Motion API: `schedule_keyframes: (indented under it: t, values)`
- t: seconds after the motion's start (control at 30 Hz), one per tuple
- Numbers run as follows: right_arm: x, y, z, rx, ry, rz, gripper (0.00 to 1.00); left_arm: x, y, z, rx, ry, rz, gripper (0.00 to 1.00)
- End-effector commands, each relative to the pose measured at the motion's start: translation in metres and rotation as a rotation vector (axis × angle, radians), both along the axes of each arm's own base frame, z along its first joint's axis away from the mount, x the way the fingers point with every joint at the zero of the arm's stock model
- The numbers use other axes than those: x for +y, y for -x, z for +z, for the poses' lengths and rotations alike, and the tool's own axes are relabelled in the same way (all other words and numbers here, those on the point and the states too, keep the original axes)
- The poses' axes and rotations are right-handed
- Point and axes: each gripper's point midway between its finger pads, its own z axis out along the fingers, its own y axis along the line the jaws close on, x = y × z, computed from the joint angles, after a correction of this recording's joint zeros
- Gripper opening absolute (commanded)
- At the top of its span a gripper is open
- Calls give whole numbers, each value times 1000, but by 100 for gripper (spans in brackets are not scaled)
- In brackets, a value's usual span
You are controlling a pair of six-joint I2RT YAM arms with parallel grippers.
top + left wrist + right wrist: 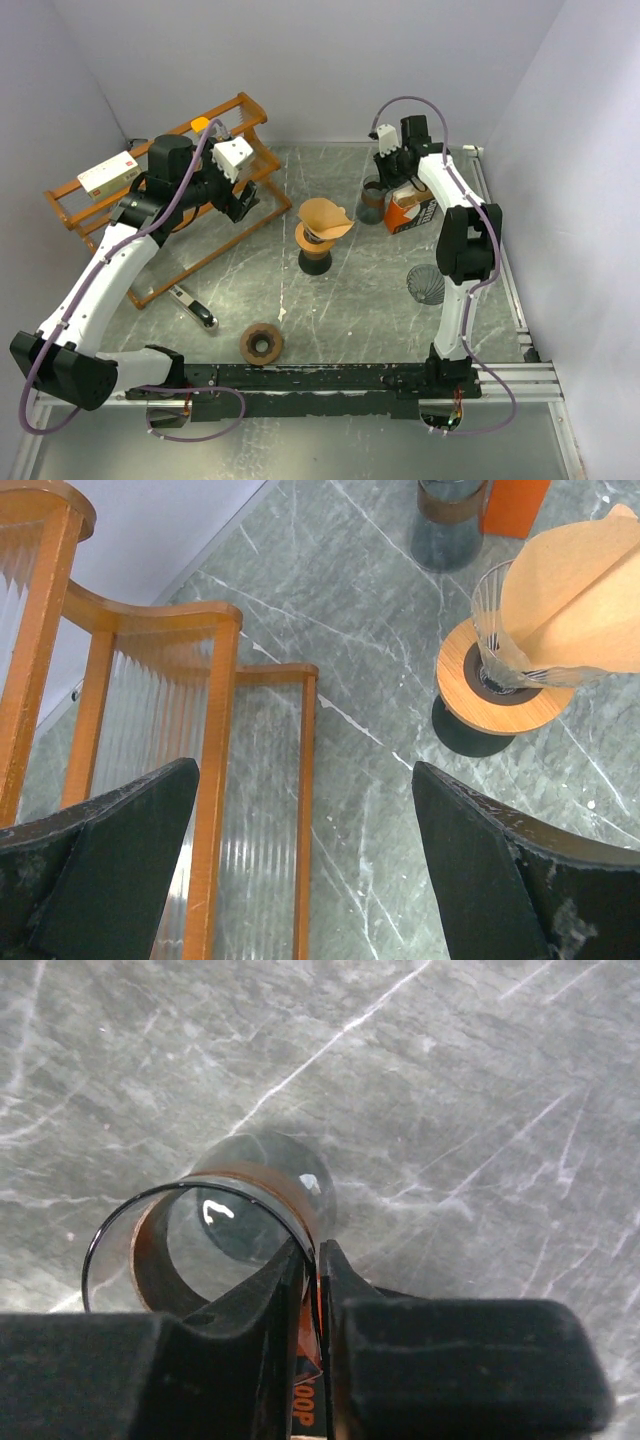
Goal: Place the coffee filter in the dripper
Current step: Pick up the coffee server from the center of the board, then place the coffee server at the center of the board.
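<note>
The brown paper filter (325,217) sits open in the glass dripper (317,243) with its wooden collar, mid-table; in the left wrist view the filter (575,590) leans out of the dripper (500,705) at upper right. My left gripper (243,207) is open and empty over the wooden rack's front rail, left of the dripper and apart from it (305,770). My right gripper (397,183) is closing on the rim of the glass carafe, next to the orange filter box (410,210), whose print shows between the fingers (306,1355).
The wooden rack (170,170) fills the back left, with a white box (108,173) on it. The carafe (372,200) stands right of the dripper. A dark ribbed cone (425,284), a brown ring (261,343) and a black-handled tool (193,306) lie nearer.
</note>
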Motion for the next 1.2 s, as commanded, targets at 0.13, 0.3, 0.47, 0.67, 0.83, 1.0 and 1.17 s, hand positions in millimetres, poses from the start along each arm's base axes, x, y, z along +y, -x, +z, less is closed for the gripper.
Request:
schedule_keyframes:
  t: [0.13,0.3,0.47,0.67,0.83,1.0,1.17]
  values:
    - [14,-10,44,-70,-64,33,0,4,1,17,-69,13,-5,100]
    - [15,4,116,-198,-91,47,0,10,-5,20,-84,11,39,100]
    - [4,37,177,-316,-69,39,0,21,-14,25,-106,11,115,99]
    - [-5,100,212,-332,-57,59,0,29,-25,27,-112,14,189,99]
    - [-5,160,223,-324,-68,118,0,30,-32,24,-104,11,209,99]
    - [4,223,204,-288,-68,309,0,27,-34,21,-93,11,192,99]
    - [19,270,161,-231,-69,525,0,19,-36,18,-74,13,157,99]
